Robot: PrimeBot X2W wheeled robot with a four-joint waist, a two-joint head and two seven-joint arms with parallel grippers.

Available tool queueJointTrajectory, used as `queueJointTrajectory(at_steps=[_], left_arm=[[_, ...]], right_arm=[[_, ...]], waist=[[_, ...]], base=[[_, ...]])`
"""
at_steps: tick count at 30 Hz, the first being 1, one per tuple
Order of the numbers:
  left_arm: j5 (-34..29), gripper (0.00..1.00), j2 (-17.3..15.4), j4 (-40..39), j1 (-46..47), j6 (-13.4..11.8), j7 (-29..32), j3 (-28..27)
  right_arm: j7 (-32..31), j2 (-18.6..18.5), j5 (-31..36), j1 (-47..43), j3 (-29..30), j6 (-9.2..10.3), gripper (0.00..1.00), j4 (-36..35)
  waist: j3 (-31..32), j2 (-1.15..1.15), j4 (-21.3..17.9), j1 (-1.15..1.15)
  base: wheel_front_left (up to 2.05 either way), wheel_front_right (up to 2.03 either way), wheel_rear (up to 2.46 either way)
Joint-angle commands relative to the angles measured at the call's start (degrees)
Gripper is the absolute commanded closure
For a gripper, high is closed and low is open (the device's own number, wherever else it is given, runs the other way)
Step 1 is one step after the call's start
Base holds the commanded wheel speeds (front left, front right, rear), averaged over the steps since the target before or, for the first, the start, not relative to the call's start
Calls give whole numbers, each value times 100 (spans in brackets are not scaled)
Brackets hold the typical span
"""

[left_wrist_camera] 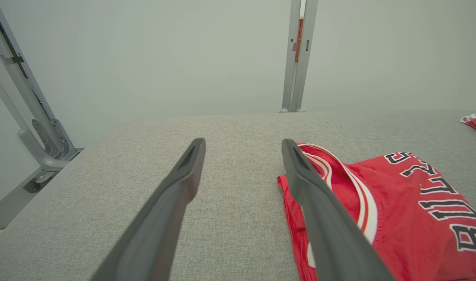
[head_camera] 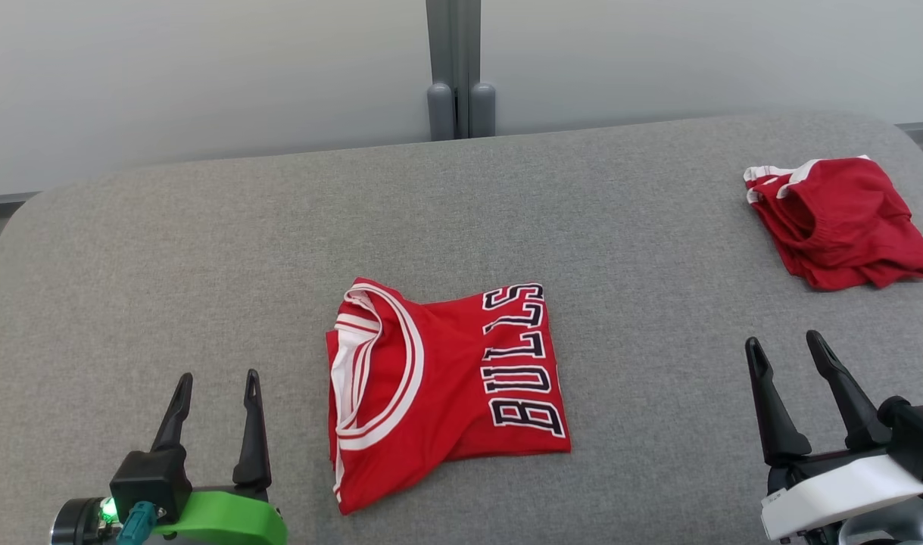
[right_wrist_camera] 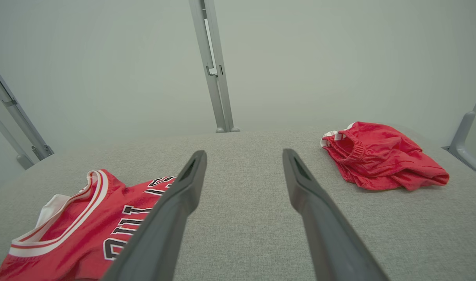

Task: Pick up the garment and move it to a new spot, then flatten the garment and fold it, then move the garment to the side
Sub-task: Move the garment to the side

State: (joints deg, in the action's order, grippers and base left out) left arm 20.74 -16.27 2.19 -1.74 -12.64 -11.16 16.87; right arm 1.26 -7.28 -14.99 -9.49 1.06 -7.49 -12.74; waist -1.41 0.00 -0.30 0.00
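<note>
Waiting beside a folded jersey
The red jersey [head_camera: 446,386] lay folded near the front edge of the worktop [head_camera: 204,250], in the middle. The left gripper [head_camera: 219,375] and right gripper [head_camera: 784,338] hung on each side, jaws wide apart and empty, likely ready to move it aside.

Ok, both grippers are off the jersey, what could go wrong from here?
1. The red jersey lies folded in loose layers; a one-sided pinch may lift only the top layer and undo the fold.
2. The red shorts already occupy the far right, so moving the jersey there could bump them.
</note>
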Motion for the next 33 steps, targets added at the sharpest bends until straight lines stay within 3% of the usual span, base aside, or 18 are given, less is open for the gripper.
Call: queueJointTrajectory(at_steps=[1, 10, 18, 26, 33], left_arm=[[21, 0, -48, 6, -54, -23, -12, 1], [18, 0, -33, -45, 200, -21, -70, -8], [-62, 0, 136, -338, 830, 1, -222, -4], [-162, 0, 347, -337, 1373, 150, -366, -4], [-276, 0, 458, -174, 1568, 289, -400, 22]], right_arm=[[-11, 10, 22, -75, 8, 0, 0, -43], [-74, 11, 78, 0, 64, -1, 0, -92], [-205, -114, 7, 511, -164, -1, 0, 254], [-116, -146, -153, 1508, -1086, 0, 0, 1476], [-135, -99, -466, 1996, -1549, 0, 0, 2803]], waist=[[-8, 0, -2, 0], [-188, 0, 129, 0], [-1059, 0, 683, 0], [-1831, 0, 1094, 0], [-1896, 0, 1218, 0]], base=[[0, 0, 0], [0, 0, 0], [0, 0, 0], [0, 0, 0], [0, 0, 0]])
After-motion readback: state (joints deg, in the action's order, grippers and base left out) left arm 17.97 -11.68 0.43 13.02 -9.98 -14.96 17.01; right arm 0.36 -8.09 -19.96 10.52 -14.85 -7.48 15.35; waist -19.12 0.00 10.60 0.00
